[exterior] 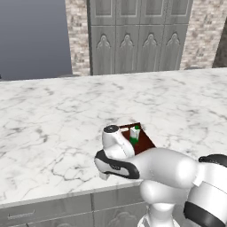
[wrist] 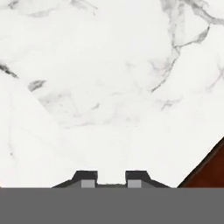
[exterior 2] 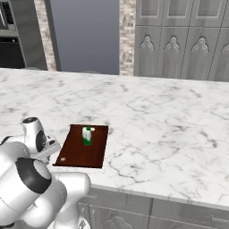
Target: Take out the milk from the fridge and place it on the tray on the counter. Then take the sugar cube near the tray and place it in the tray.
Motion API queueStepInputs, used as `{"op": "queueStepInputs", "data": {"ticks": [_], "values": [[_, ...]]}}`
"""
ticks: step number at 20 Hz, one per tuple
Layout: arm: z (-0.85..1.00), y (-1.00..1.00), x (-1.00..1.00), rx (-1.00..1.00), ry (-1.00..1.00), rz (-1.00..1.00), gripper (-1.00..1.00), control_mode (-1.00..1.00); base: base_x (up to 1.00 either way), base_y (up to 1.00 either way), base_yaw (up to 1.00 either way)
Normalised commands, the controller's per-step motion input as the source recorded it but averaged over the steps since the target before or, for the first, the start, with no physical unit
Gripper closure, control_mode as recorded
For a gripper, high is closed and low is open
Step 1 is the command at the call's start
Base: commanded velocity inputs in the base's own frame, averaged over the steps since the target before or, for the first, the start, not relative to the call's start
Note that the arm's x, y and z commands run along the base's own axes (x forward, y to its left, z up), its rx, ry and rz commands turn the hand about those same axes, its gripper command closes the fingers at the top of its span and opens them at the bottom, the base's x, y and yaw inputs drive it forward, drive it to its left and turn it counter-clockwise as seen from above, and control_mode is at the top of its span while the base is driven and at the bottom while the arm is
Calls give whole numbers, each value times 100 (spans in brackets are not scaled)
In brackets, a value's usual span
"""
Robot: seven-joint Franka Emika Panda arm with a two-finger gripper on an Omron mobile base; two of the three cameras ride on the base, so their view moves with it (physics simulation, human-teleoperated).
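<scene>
Milk [exterior 2: 86, 135] stands upright near the tray's [exterior 2: 76, 156] far edge. Gripper [wrist: 111, 177] sits low over the counter [wrist: 109, 87] by the tray's corner, fingers slightly apart, likely on the sugar cube. Tiny, light, crumbly: pinch flat faces gently.

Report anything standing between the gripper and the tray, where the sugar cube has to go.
Nothing visible. In the hand view the gripper sits low over the counter, with bare marble between it and the tray edge. The milk stands toward the tray's far end, leaving the near part free.
</scene>
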Motion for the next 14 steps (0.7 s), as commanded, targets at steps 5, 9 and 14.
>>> {"op": "queueStepInputs", "data": {"ticks": [5, 9, 14], "values": [[48, 0, 1, -1, 0, -4, 100, -100, 0, 0, 0], [37, -10, 11, -7, 0, -1, 100, -100, 0, 0, 0], [0, -50, 33, -1, 0, 10, 100, -100, 0, 0, 0]]}}
